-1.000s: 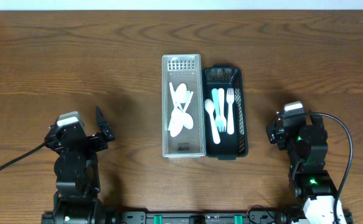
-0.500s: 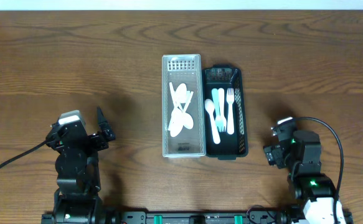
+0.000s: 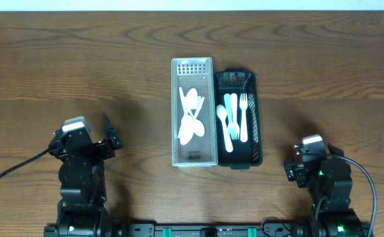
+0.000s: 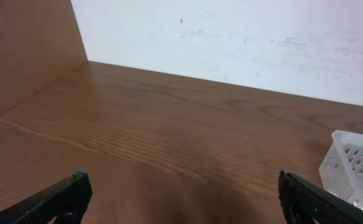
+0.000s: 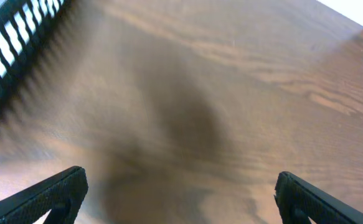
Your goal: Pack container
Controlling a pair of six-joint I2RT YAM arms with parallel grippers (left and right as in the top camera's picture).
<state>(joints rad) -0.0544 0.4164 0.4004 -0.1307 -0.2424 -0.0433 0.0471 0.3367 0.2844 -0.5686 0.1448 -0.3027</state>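
Observation:
A clear white basket (image 3: 176, 112) stands at the table's middle with several white plastic spoons (image 3: 191, 118) in it. Right beside it a black basket (image 3: 252, 158) holds a white spoon, a pale blue piece and a white fork (image 3: 243, 115). My left gripper (image 3: 110, 135) is open and empty at the front left, apart from both baskets. The white basket's corner shows in the left wrist view (image 4: 355, 165). My right gripper (image 5: 180, 193) is open and empty over bare wood at the front right. The black basket's edge shows in the right wrist view (image 5: 10, 37).
The brown wooden table (image 3: 80, 59) runs wide on both sides of the baskets. A white wall (image 4: 231, 37) stands beyond the table's far edge.
My right arm has drawn back toward the front edge of the table, away from the black basket. The left arm and the baskets have not moved.

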